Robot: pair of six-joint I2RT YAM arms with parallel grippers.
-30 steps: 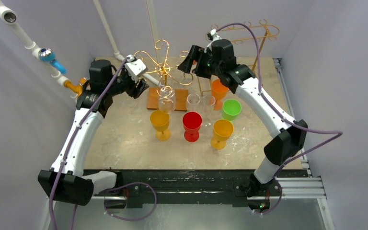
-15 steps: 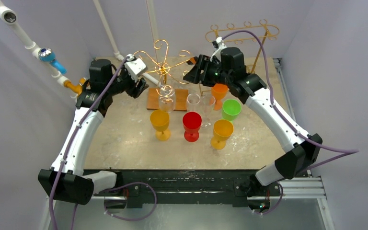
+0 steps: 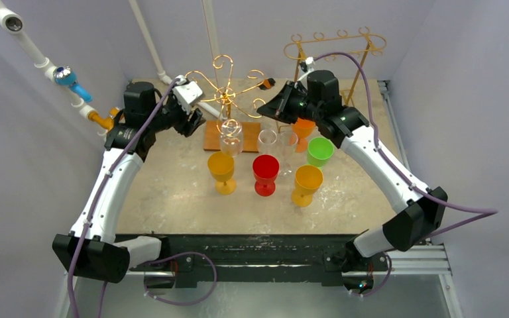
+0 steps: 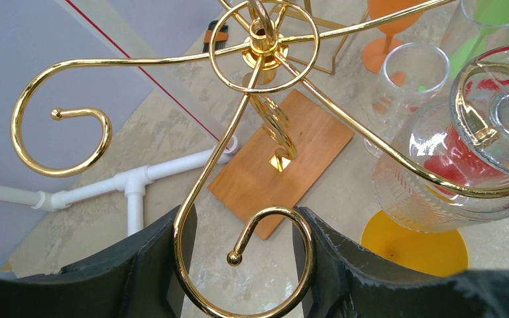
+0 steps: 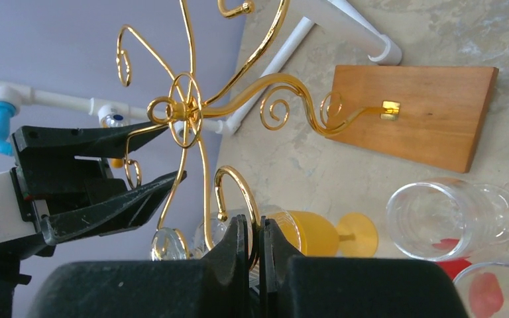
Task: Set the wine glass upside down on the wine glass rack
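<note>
- While the wine glass [image 3: 230, 139] hangs on the gold rack [image 3: 225, 96], its foot sits up top, caught in one of the near curls, and its mouth points down at the table [image 3: 172, 192]. Its long axis runs close to vertical.
- It's clear glass with a ribbed bowl and a smooth round foot, and in the left wrist view the gold ring wraps that foot.
- The rack is thin, shiny wire. Its arms fan out from a central hub and end in curls, and a twisted stem drops to a flat wooden base [image 3: 211, 136].
- Left gripper [image 4: 245, 265]: the dark fingers [image 4: 152, 265] stand apart on the near-left curl. The loop spans the gap and the wire lies against both inner faces.
- Right gripper [image 5: 256, 232]: the fingers [image 5: 235, 245] are pressed together on the rack's right side, and the wire of one curl runs down into the slit between them.
- It's tight below the glass. A yellow goblet [image 3: 221, 169] stands just near of it and a red goblet [image 3: 266, 171] near-right. More clear and coloured glasses crowd the right side.
- Mottled tabletop stretches left of the yellow goblet and towards the near edge.
- White pipe [image 4: 132, 189] lies on the table on the rack's far-left side.
</note>
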